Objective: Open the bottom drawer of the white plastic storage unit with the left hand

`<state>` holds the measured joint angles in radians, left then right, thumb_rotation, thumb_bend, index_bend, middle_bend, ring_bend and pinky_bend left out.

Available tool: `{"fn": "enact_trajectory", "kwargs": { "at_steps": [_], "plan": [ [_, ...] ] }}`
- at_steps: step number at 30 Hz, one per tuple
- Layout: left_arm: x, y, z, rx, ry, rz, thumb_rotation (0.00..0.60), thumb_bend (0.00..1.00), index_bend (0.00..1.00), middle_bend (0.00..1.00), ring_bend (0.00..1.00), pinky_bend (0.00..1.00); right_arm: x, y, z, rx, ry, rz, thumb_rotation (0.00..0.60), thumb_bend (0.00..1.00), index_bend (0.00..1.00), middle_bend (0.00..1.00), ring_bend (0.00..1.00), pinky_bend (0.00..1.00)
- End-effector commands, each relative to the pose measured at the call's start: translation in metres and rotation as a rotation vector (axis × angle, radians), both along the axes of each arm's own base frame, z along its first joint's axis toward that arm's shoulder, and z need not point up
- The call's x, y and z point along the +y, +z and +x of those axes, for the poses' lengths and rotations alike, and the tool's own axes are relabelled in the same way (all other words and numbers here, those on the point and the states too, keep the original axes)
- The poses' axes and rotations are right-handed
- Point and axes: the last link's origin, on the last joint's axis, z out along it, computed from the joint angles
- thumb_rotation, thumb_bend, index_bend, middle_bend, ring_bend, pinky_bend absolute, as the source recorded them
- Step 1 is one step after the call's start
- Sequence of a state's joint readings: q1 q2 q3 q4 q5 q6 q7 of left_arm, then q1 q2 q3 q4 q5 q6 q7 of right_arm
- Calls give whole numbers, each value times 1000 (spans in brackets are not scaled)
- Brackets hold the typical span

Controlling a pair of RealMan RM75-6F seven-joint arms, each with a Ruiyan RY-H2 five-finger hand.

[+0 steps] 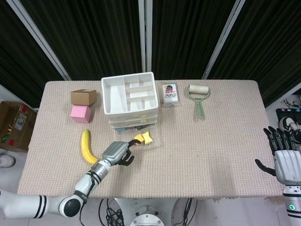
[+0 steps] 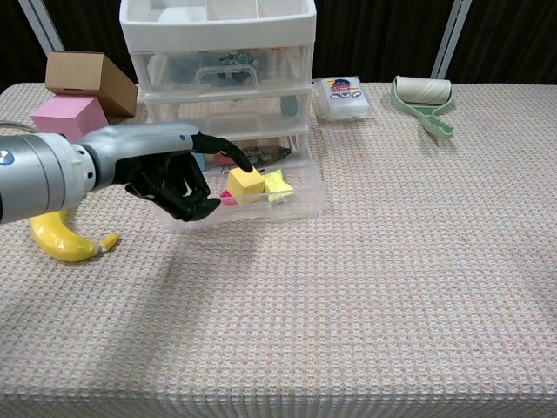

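The white plastic storage unit [image 1: 129, 96] [image 2: 218, 61] stands at the back centre-left of the table. Its clear bottom drawer [image 1: 149, 144] [image 2: 300, 193] is pulled out toward me, and yellow blocks [image 2: 246, 184] and pink bits show inside. My left hand [image 1: 117, 153] [image 2: 174, 178] is at the drawer's front left; its curled dark fingers [image 2: 193, 205] are outside the front wall, and one finger reaches over the rim toward the yellow block. My right hand [image 1: 284, 157] hangs beyond the table's right edge with its fingers spread and nothing in it; only the head view shows it.
A banana [image 1: 86, 146] [image 2: 61, 239] lies left of my left forearm. A pink block [image 1: 80, 113] [image 2: 70, 117] and a cardboard box [image 1: 83, 96] [image 2: 91, 78] sit left of the unit. A wrapped packet [image 1: 170, 93] [image 2: 345, 96] and a green lint roller [image 1: 199, 96] [image 2: 424, 100] lie to its right.
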<state>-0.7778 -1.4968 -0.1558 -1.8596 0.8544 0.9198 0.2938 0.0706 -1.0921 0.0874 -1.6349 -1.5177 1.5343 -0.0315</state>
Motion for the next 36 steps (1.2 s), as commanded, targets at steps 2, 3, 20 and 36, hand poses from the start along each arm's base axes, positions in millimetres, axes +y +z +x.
{"fn": "enact_trajectory", "kwargs": {
  "at_steps": [2,3,20,36],
  "plan": [
    [7,13,11,20,-92,76,600,483,196,841,982,1000,0,0,0,1,1,2,600,92,0,51,0,0],
    [13,13,15,39,-127,102,600,483,213,843,983,1000,1,-1,0,1,3,3,600,92,0,51,0,0],
    [62,-20,20,437,-440,180,600,336,264,840,984,1000,4,1,-5,1,-16,0,600,98,0,51,0,0],
    [69,-41,21,555,-515,197,600,340,304,841,984,1000,5,0,-10,-4,-33,0,600,100,0,51,0,0]
  ]
}}
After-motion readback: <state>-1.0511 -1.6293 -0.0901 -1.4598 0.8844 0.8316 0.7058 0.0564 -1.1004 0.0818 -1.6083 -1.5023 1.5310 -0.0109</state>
